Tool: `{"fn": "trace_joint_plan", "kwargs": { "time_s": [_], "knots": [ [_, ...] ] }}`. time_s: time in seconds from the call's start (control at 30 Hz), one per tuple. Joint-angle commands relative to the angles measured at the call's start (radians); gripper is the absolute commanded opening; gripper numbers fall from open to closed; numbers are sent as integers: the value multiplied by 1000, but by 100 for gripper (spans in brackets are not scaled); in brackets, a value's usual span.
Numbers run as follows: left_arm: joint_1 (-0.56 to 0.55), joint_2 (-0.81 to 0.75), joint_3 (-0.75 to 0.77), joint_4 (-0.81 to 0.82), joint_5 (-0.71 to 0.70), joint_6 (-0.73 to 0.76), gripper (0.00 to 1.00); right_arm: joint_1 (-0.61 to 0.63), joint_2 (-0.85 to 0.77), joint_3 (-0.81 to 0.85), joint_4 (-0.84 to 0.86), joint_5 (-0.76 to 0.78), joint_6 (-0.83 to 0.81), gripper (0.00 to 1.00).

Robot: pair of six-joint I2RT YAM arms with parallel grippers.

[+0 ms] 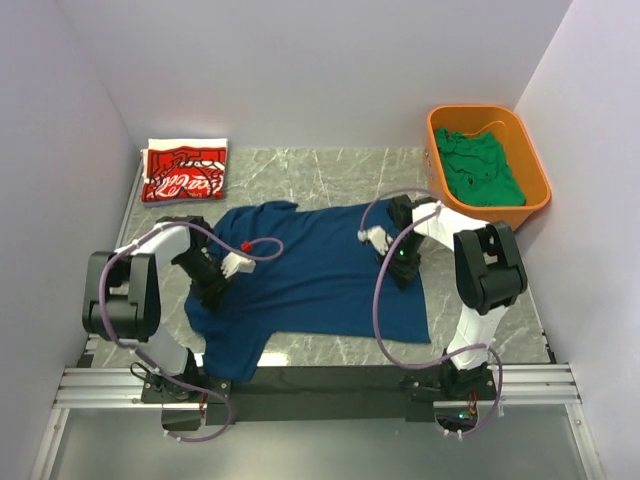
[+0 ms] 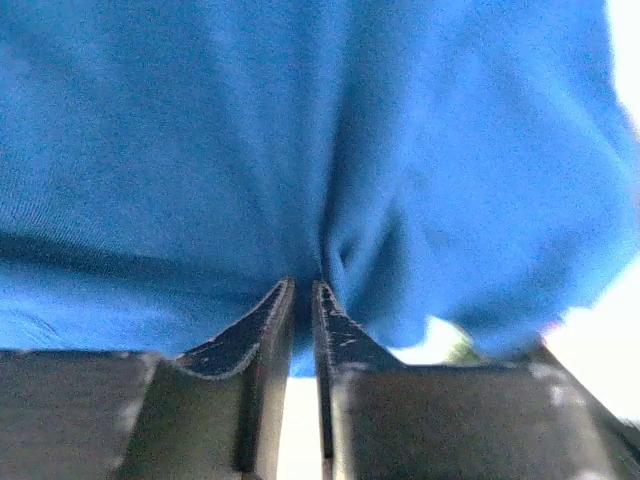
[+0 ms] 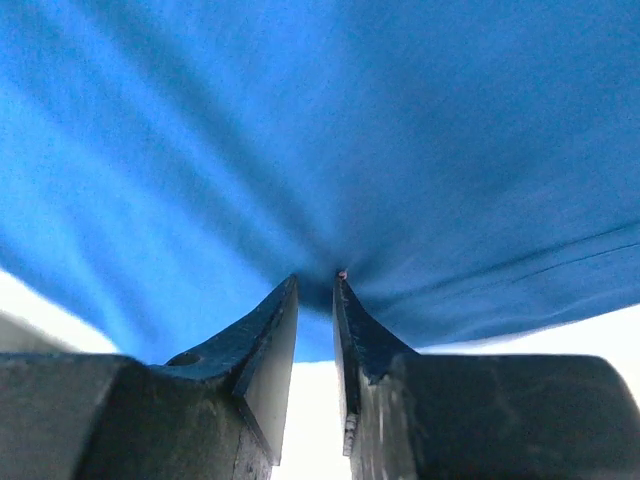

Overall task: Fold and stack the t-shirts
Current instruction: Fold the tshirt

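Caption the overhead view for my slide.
Left gripper and right gripper pinch navy blue cloth t-shirt; red t-shirt folded, green t-shirt in orange plastic tub.

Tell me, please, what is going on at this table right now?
Two robot arms are working on a blue cloth t-shirt spread flat on the grey marble-pattern table. The left gripper and the right gripper have each pinched a bit of its fabric, one on each side. A folded red cloth t-shirt with white lettering lies at the far left corner. A crumpled green cloth t-shirt sits in the orange plastic tub at the far right, not yet folded.
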Motion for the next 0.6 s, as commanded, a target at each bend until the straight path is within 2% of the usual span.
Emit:
{"fn": "trace_joint_plan", "kwargs": {
  "time_s": [0.0, 0.07, 0.1, 0.13, 0.23, 0.3, 0.33, 0.43, 0.57],
  "knots": [
    [15, -93, 33, -294, 109, 180, 23, 3, -121, -35, -201, -72, -152, 31],
    [50, -70, 129, -333, 193, 170, 33, -15, -148, 20, -227, -122, -150, 36],
    [73, -15, 262, -334, 233, 136, 44, -27, -146, 101, -221, -135, -129, 41],
    [80, 18, 336, -322, 314, 101, 47, -52, -133, 146, -186, -142, -97, 42],
    [81, 166, 631, -197, 407, -85, 52, -87, -53, 334, -96, -140, 44, 44],
    [75, 226, 775, -10, 407, -273, 54, -87, 25, 458, -51, -86, 136, 43],
    [71, 285, 814, 49, 394, -318, 55, -89, 56, 500, -16, -68, 162, 44],
    [60, 410, 944, 178, 328, -424, 56, -90, 183, 663, 12, 8, 241, 44],
    [-9, 517, 1036, 308, 262, -525, 56, -95, 286, 721, 105, 92, 267, 46]
  ]
}}
